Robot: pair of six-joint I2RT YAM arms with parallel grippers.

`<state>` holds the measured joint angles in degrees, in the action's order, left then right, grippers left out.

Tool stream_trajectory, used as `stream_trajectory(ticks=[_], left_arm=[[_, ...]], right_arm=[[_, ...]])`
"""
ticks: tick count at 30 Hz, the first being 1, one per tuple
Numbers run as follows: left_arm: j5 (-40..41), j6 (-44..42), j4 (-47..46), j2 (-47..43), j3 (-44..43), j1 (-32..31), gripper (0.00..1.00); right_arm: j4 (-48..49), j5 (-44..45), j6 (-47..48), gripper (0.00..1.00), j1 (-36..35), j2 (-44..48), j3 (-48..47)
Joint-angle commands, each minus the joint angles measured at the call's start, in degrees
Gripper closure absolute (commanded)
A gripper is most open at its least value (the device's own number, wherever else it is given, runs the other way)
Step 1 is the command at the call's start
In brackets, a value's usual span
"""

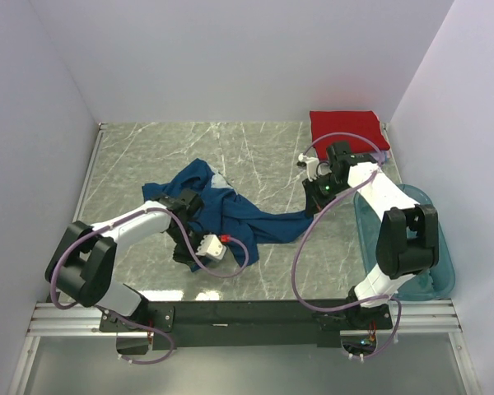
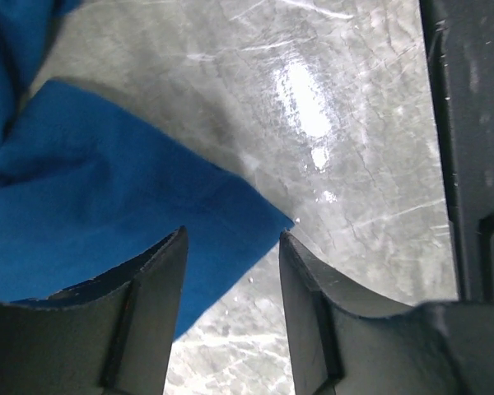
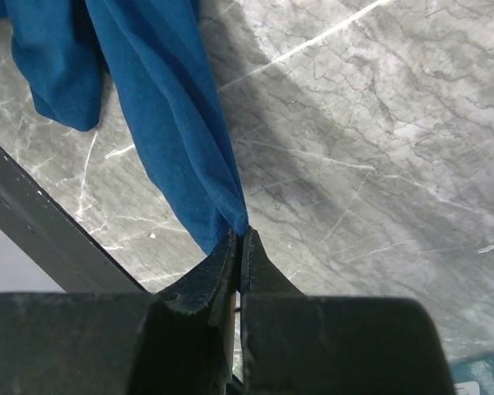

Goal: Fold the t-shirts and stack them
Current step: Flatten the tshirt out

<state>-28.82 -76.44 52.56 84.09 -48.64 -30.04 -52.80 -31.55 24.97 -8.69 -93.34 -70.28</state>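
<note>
**Right gripper** [image 3: 240, 247]: fingers [image 3: 210, 276] were pressed together on a gathered corner of the dark blue t-shirt [image 3: 160, 123]. The cloth ran away from the pinch in narrow, drawn folds.

**Left gripper** [image 2: 232, 247]: fingers [image 2: 152, 288] were spread apart and held nothing. They stood over a flat, pointed corner of the same shirt, which lay between the tips. Whether they touched it could not be told.

**Dark blue t-shirt**: it was unfolded and crumpled at mid-table. It was bunched toward the left arm, with a long twisted tail stretched rightward to the right gripper. A small pale patch showed near its far edge.

**Red t-shirt** [image 1: 348, 130]: it was folded to a neat rectangle and lay flat in the far right corner, well apart from the blue one.

**Table** [image 1: 148, 156]: grey veined marble with glare spots.

**Teal tub** [image 1: 445, 263]: translucent, at the right edge and partly covered by the right arm. Its contents could not be made out.

**Obstructions**: the left arm's wrist lay across the bunched part of the blue shirt and hid some of it.

**White walls** [image 1: 230, 58]: these enclosed three sides.
</note>
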Motion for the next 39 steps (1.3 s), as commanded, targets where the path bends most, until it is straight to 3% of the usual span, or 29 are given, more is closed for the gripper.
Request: stream_trajectory(ticks=[1,11,14,18,19,22,27,31,33,34,39], left_arm=[[2.5,0.1,-2.1,0.5,1.4,-1.9,0.47],[7.5,-0.4,-6.2,4.1,5.4,-3.0,0.49],[8.3,0.6,-8.3,4.2,6.2,-3.0,0.65],[7.7,3.7,-9.1,3.4,5.4,-1.8,0.99],[6.9,4.5,-8.6,2.9,4.6,-0.7,0.99],[0.8,7.4,-3.2,2.4,-3.0,6.9,0.99],[-10.7,15.9,6.6,4.8,-27.8,24.3,0.99],[-19.5,26.1,6.5,8.7,-45.6,35.8,0.99],[-22.9,34.8,3.0,9.9,-52.5,41.0,0.99],[-23.4,38.6,-3.0,10.1,-53.7,42.5,0.99],[-25.5,64.9,-26.5,7.1,-54.9,51.4,0.99]], right_arm=[[-2.1,-1.1,0.9,1.0,0.9,-0.7,-2.9],[-3.1,-1.3,1.0,1.0,1.6,-1.5,-4.3],[-3.3,-1.7,0.9,1.0,1.7,-1.2,-4.7],[-2.8,-1.8,0.4,1.0,2.1,-0.6,-5.7],[-2.3,-1.8,0.2,1.0,2.3,-0.3,-6.0],[-0.5,-0.1,-0.7,1.0,2.6,1.2,-8.2],[3.4,4.6,-0.7,1.0,2.8,3.3,-16.8],[9.2,11.1,-1.4,1.0,2.8,3.3,-26.4],[11.9,12.9,-2.1,1.0,2.8,3.8,-28.9],[14.4,14.0,-2.8,1.0,2.8,3.8,-31.2],[21.9,20.7,-5.0,1.0,2.8,4.9,-37.8]])
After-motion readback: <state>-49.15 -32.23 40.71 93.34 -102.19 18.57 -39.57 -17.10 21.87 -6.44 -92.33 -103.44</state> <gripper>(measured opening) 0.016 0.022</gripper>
